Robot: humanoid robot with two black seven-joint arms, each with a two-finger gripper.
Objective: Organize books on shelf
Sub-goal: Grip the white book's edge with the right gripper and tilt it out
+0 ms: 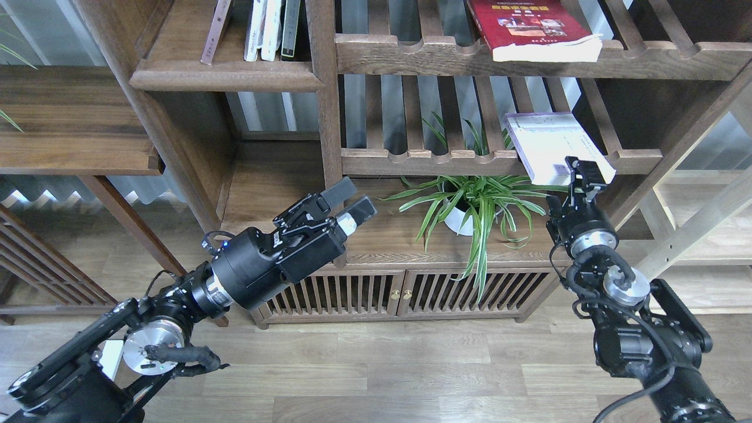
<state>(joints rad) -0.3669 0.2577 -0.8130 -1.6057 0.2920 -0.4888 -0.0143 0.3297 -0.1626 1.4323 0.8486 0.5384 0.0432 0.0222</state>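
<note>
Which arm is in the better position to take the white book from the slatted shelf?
The right arm, I judge. The right gripper is directly at the near edge of the white book. The left gripper is open and empty, far left of it, beyond the potted plant.

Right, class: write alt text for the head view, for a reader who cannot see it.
A robot's right gripper reaches up to a white book overhanging a slatted shelf, while its open left gripper hangs empty lower down. A red book lies on the slatted shelf above, and a potted plant stands below.
</note>
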